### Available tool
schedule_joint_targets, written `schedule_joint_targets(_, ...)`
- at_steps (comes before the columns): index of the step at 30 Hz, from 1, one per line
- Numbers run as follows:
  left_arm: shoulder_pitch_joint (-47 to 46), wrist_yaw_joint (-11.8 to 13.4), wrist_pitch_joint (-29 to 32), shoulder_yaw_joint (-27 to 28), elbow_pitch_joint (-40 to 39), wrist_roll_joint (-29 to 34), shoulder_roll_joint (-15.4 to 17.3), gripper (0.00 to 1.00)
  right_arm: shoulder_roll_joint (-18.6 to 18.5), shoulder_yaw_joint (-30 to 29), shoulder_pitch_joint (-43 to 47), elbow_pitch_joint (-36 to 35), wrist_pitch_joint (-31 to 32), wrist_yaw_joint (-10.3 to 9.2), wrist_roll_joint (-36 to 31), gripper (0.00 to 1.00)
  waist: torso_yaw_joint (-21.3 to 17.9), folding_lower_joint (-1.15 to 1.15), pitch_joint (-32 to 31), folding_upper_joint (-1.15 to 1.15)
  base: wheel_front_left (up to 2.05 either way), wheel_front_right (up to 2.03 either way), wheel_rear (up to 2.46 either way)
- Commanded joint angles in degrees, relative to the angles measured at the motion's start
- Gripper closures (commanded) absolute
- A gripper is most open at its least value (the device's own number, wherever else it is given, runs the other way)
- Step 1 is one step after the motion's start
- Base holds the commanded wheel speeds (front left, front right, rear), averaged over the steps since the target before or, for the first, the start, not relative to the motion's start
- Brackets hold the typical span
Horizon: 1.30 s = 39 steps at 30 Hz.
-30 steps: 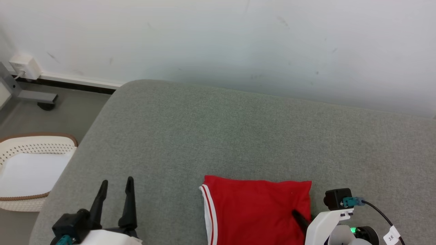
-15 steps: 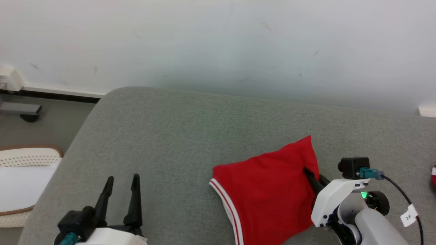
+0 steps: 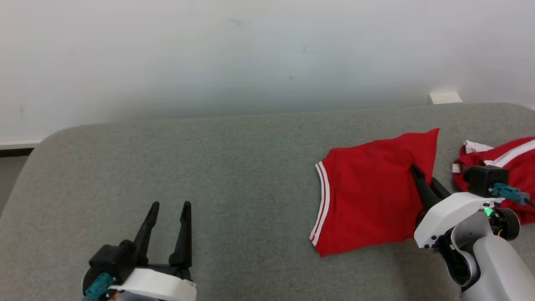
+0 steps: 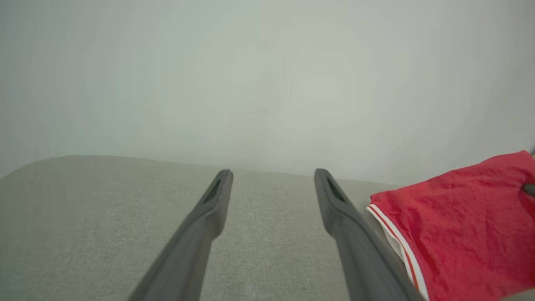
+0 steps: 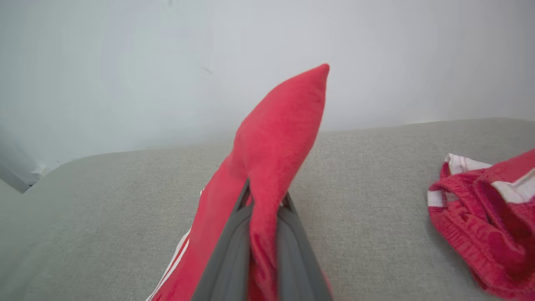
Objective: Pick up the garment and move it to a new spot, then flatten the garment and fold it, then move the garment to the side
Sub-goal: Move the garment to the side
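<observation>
A folded red garment [image 3: 368,196] with white stripes along its left hem lies on the grey cushion [image 3: 234,167], right of centre. My right gripper [image 3: 418,175] is shut on its right edge, and the far corner of the cloth [image 5: 284,125] stands up beyond the two fingers. The same garment [image 4: 459,225] appears at the right of the left wrist view. My left gripper [image 3: 169,207] rests open at the lower left, well apart from the cloth, with nothing between its fingers [image 4: 213,200].
A second red piece of clothing with white stripes [image 3: 501,163] lies crumpled at the far right of the cushion, close beside my right wrist [image 5: 485,225]. A pale wall [image 3: 250,54] runs behind the cushion's back edge. Bare cushion stretches across the left and middle.
My right gripper has shut on the garment's right edge and dragged it right and away from me, lifting that edge. The head camera has turned right, bringing the second piece of clothing into view.
</observation>
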Motion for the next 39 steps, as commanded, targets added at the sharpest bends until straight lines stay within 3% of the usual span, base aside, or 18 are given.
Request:
schedule_joint_targets(1, -0.6, -0.2, 0.0, -0.6, 0.2, 1.3, 0.2, 0.00, -1.0, -1.4, 1.3, -1.8, -0.4, 0.00, 0.6, 1.00, -4.3, 0.00, 1.0, 0.00, 0.00, 0.00, 0.00)
schedule_joint_targets(11, -1.7, -0.8, 0.0, -5.1, 0.8, 1.7, 0.2, 0.00, -0.9, -4.4, 3.5, -7.5, 0.9, 0.01, 1.1, 1.00, -9.8, 0.00, 3.3, 0.00, 0.00, 0.00, 0.00)
schedule_joint_targets(18, -3.9, -1.2, 0.0, -8.2, -0.1, 1.9, 0.6, 0.00, -4.3, -4.8, -0.3, -9.3, 3.7, 0.00, 0.5, 1.00, -9.3, 0.00, 7.6, 0.00, 0.00, 0.00, 0.00)
schedule_joint_targets(22, -5.1, -1.4, 0.0, -8.5, -0.4, 1.5, 1.7, 0.00, -8.7, -6.1, -4.1, -9.8, 7.2, 0.00, 0.1, 1.00, -7.8, 0.00, 11.0, 0.00, 0.00, 0.00, 0.00)
schedule_joint_targets(30, -7.1, -1.5, 0.0, -8.3, -1.0, 0.7, 3.5, 0.00, -21.8, -7.0, -8.9, -10.8, 16.3, 0.00, 2.4, 1.00, -4.2, 0.00, 17.1, 0.00, 0.00, 0.00, 0.00)
schedule_joint_targets(39, -9.3, -1.5, 0.0, -8.0, -1.9, 0.4, 4.4, 0.00, -35.9, -3.4, -11.6, -11.9, 21.9, 0.00, 7.0, 1.00, -1.8, 0.00, 23.0, 0.00, 0.00, 0.00, 0.00)
